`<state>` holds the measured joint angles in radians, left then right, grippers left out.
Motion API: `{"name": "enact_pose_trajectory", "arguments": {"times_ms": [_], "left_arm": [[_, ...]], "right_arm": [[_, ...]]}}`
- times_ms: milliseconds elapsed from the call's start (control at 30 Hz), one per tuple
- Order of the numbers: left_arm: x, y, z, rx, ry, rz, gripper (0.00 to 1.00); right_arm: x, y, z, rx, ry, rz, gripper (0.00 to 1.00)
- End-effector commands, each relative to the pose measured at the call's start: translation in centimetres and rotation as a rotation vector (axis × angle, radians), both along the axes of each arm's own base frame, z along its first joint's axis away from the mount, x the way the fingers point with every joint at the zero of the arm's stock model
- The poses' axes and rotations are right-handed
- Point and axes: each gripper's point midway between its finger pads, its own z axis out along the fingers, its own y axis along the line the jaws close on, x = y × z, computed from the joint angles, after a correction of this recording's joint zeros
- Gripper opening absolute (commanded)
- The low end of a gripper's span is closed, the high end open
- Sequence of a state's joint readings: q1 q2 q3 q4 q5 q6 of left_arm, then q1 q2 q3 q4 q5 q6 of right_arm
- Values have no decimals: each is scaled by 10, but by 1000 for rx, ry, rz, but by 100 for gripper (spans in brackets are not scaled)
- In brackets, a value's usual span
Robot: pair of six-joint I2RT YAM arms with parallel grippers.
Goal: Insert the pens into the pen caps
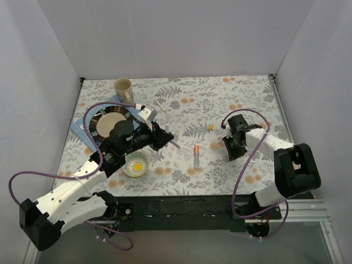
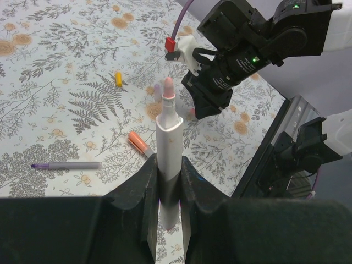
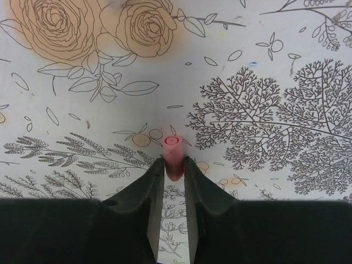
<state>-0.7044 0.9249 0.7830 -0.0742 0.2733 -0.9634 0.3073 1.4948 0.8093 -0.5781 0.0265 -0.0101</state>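
The left gripper (image 2: 169, 166) is clamped on the pale barrel of the pink pen (image 2: 168, 132). It holds the pen low down, so most of the barrel and the pink tip stand clear above the fingers. Seen from the left wrist, the tip points towards the right gripper (image 3: 174, 165). A gap separates tip and gripper, and the two arms face each other over the middle of the worktop (image 1: 247, 93), the right one nearer the right edge. The right gripper's fingers are closed on the pink cap (image 3: 173, 151). The cap sits pinched at the very tips, with its open round mouth showing beyond them, and the right wrist view has the flowered cloth behind it. The orange pen (image 1: 196, 157) lies flat between the two grippers, a little towards the near edge, apart from both, with its orange end pointing to the far edge. The purple pen (image 2: 66, 165) lies on the cloth just beside the left gripper, untouched. The yellow cap (image 1: 210, 127) lies by itself on the far side of the orange pen, near the right gripper but not touching it. Towards the far left corner there is a cup (image 1: 123, 88). A plate (image 1: 102, 122) rests on a blue mat (image 1: 80, 125), and a small yellow bowl (image 1: 136, 164) sits close to the near edge, under the left arm.
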Motion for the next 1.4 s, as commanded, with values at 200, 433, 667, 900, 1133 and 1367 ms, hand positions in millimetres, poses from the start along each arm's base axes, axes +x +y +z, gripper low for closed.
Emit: {"name": "enact_pose_trajectory", "arguments": {"times_ms": [200,433,667,900,1133,1367], "left_arm": [[-6,0,7,-19,-35,-8,0],[-25,-13,11,-67,6,-93,0],[-51,-17,2,-154,170,-165,0],[-54,-31,-21,-252,276,-203,0],[-52,-46,-66,-239,386,-230,0],[-39,-71,-91,-181,418,-275,0]], "right_arm": [[-1,1,-5,-102,27,-11,27],[2,11,-8,-63,42,10,18],[10,26,11,31,-28,11,1],[15,35,34,87,-65,-60,1],[19,73,48,246,-62,-115,1],[33,95,95,365,-210,-121,1]]}}
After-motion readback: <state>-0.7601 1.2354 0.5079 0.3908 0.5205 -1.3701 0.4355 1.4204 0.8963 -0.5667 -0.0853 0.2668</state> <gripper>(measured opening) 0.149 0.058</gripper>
